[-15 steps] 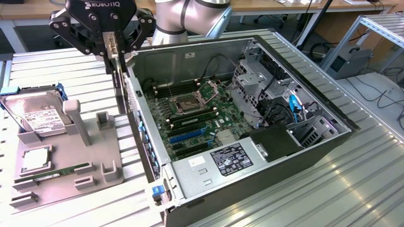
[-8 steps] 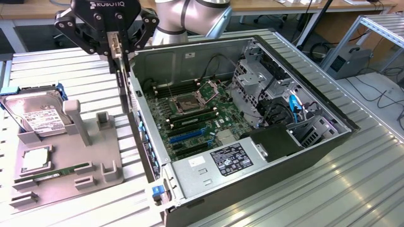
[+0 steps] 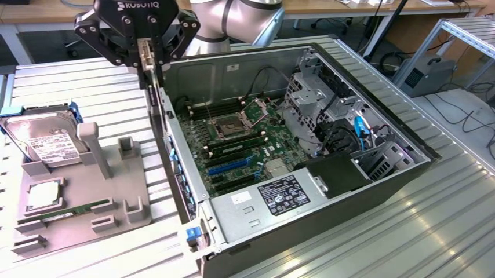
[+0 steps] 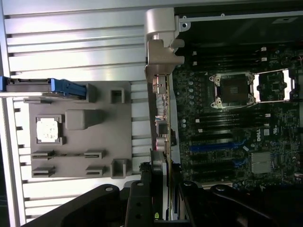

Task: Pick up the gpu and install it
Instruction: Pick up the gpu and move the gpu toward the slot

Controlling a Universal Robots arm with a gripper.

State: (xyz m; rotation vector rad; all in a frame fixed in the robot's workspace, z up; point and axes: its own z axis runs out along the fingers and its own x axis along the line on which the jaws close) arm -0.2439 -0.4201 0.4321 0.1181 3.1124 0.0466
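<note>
Aluminium slats form the table (image 3: 433, 231), and on it lies an open black computer case (image 3: 363, 191) with the green motherboard (image 3: 240, 156) showing inside. Beside the case, toward the exterior view's left, a grey holder tray (image 3: 69, 231) carries a hard drive (image 3: 46, 145) and a RAM stick (image 3: 73, 210). The gripper (image 3: 145, 55) has its fingers clamped on one end of the gpu (image 3: 147, 69), which hangs edge-on over the case wall nearest the tray, not seated in a slot, its silver bracket (image 4: 161, 42) at the end away from the fingers.
</note>
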